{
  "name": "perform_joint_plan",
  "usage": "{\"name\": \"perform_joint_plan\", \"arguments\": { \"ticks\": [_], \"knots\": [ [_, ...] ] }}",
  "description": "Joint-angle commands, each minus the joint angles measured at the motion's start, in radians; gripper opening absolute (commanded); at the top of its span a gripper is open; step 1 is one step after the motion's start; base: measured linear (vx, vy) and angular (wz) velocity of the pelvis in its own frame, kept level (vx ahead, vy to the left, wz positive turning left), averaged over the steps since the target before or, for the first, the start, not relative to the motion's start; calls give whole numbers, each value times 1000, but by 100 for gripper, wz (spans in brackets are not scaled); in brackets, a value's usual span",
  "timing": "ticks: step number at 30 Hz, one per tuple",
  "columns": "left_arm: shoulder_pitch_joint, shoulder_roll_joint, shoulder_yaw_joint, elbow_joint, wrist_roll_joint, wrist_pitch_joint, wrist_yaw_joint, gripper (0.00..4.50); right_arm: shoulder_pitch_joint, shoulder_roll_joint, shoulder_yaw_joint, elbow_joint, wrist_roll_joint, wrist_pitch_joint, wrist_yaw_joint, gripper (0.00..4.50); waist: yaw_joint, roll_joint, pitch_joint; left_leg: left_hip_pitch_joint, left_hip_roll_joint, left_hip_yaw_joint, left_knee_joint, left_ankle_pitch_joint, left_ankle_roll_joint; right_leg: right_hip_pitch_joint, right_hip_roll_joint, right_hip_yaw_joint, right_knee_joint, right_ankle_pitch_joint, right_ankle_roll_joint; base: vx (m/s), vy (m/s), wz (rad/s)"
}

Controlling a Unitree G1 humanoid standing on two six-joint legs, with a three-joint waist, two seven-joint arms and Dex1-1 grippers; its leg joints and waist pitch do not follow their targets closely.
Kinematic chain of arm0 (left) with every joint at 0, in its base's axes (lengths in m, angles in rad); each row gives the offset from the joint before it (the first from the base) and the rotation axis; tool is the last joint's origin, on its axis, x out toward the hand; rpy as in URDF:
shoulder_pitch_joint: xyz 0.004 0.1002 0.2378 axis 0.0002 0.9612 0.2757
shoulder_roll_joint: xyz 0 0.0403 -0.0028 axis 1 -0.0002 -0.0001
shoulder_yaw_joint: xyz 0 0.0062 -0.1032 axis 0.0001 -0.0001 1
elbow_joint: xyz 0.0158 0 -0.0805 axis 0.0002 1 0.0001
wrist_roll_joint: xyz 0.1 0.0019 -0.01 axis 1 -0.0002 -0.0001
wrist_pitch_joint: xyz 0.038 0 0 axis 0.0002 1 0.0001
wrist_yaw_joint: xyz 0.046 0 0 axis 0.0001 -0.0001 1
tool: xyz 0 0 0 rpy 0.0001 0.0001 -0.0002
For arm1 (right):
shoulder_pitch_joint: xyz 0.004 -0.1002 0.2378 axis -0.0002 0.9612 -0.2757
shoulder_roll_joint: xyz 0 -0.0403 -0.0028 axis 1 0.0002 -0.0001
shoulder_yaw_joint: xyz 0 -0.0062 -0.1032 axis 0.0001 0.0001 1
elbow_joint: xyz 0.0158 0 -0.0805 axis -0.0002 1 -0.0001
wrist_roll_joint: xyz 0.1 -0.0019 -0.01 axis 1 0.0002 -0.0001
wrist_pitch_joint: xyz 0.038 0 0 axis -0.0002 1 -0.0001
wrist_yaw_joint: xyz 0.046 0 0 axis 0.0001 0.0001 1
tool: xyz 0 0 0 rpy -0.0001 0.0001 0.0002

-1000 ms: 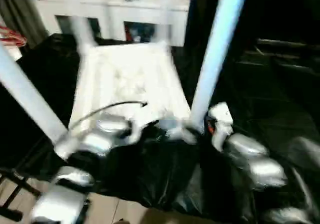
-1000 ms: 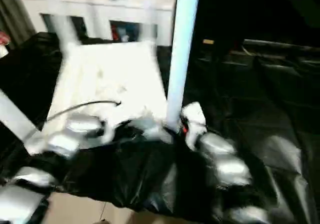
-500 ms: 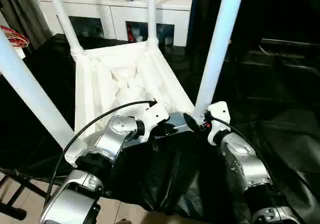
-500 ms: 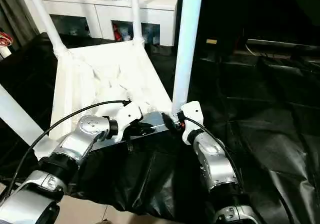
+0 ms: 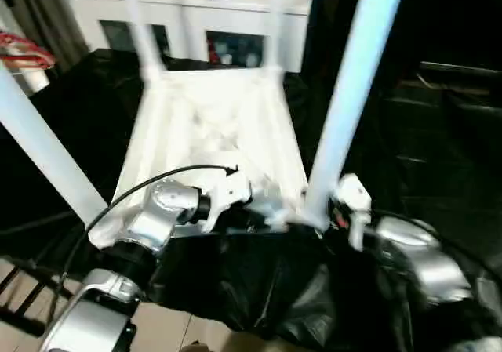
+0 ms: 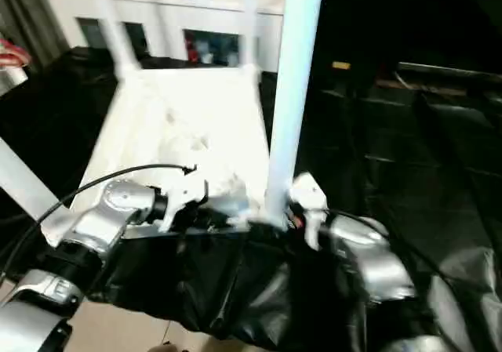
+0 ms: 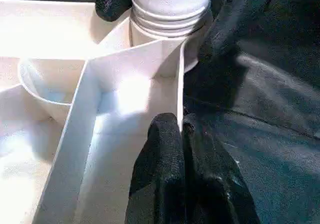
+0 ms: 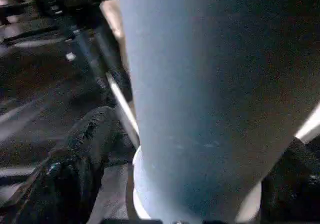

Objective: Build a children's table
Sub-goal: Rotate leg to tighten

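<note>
My left gripper (image 7: 182, 149) has its black fingers pressed together, tips against the thin side wall of the table top (image 5: 212, 125) beside the near right corner socket (image 7: 170, 32). My right gripper (image 8: 165, 184) stands spread, one finger (image 8: 75, 159) either side of the leg (image 5: 345, 101) seated in that socket; I can't tell if they touch it. The top is smooth white plastic, ribbed underside up on crinkled black sheeting (image 6: 416, 156), with four round tapered legs rising from its corners.

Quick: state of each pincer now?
Left pincer: shut, pinching the tabletop's rim.
Right pincer: open, fingers either side of the near-right leg.
</note>
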Motion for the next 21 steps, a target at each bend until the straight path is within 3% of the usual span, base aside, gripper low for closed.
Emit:
{"name": "perform_joint_plan", "arguments": {
  "ticks": [1, 6, 14, 15, 21],
  "knots": [
    [-17, -19, -15, -17, -27, -14, -7, 0, 13, 12, 88, -52, 23, 19, 93, 400, 1, -14, -54, -2, 25, 0, -59, -182, 81, 56, -50, 40, -69, -137, -218, 0, 0, 0],
    [-25, 13, -25, -12, -41, -17, -82, 0, 24, -45, 120, -107, 50, 67, 200, 364, 6, -14, -55, -2, 26, 1, -56, -171, 89, 53, -50, 40, -66, -118, -226, 0, 0, 0],
    [-40, 35, -26, 15, -38, -43, -131, 0, 29, -66, 132, -133, 56, 90, 246, 292, 14, -13, -55, 0, 26, 0, -58, -188, 67, 53, -51, 40, -68, -147, -220, 0, 0, 0],
    [-40, 35, -26, 15, -38, -43, -131, 0, 29, -66, 132, -133, 56, 90, 246, 286, 15, -9, -55, 0, 26, -1, -58, -190, 64, 53, -51, 40, -69, -145, -219, 0, 0, 0],
    [-39, 25, -12, 19, -45, -39, -81, 0, 27, -18, 90, -113, 48, 92, 155, 271, 16, -11, -56, -2, 25, -1, -56, -180, 63, 55, -51, 39, -65, -120, -225, 0, 0, 0]
  ]
}}
